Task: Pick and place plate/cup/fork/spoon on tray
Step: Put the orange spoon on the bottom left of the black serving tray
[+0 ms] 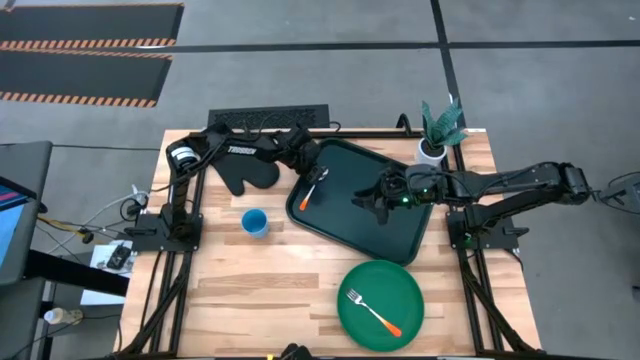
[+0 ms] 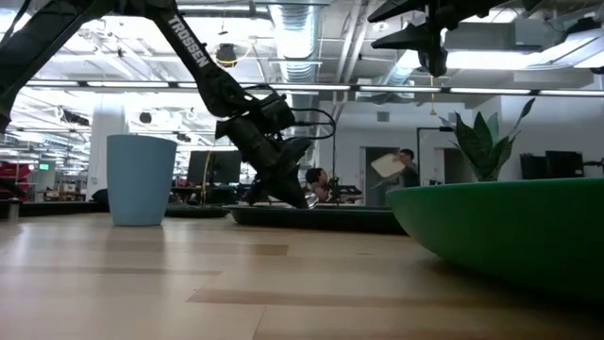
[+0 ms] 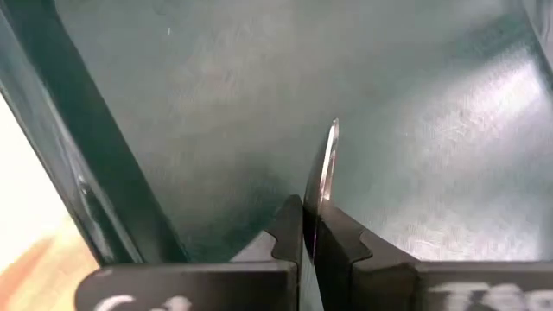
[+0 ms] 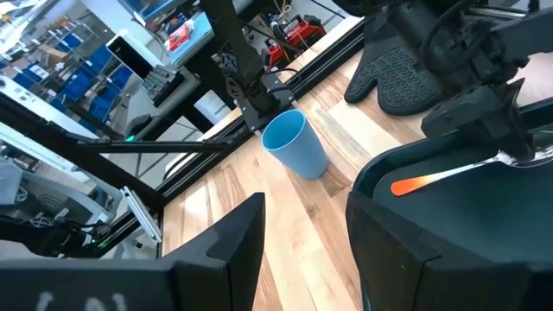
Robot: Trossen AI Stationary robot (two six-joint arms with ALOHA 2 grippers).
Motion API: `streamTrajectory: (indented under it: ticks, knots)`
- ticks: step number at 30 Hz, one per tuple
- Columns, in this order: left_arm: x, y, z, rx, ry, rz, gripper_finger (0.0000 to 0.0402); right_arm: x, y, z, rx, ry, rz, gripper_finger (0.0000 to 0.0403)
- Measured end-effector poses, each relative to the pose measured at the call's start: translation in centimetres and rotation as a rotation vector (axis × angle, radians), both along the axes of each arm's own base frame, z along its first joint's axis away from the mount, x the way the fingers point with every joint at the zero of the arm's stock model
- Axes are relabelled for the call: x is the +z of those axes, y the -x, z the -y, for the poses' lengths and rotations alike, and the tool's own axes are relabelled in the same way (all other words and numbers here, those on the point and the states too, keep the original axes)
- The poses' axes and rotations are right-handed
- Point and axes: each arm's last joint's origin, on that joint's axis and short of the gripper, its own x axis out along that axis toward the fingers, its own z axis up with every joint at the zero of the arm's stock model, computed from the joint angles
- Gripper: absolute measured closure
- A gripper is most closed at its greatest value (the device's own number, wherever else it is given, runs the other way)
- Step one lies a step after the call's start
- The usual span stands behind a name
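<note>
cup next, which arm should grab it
Left, probably. The cup stands on the left side of the table, but the left gripper is shut on the spoon over the tray. The open right gripper sits farther off.

Black oven mitt (image 1: 247, 176), potted plant (image 1: 437, 130), perhaps seated person (image 2: 317, 182).

Landmark: tray (image 1: 400, 235), mid-table. Spoon (image 1: 311, 189) lies in the tray at its left end, bowl pinched by the left gripper (image 1: 322, 172). Right gripper (image 1: 372, 200) over tray centre. Mitt (image 1: 243, 175) left of tray; cup (image 1: 254, 222) front-left. Plate (image 1: 355, 320) in front of tray, fork (image 1: 376, 312) on it. Plant (image 1: 437, 130) behind the tray's right end.
</note>
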Motion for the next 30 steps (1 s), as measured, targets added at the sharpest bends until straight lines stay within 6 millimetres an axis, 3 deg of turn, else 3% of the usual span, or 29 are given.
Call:
streamTrajectory:
  ticks: [30]
  knots:
    - [-0.36,-0.33,0.84,0.037,-0.021,0.005,0.0384,-0.01,-0.01,0.0,0.0,0.0,0.0,0.0219]
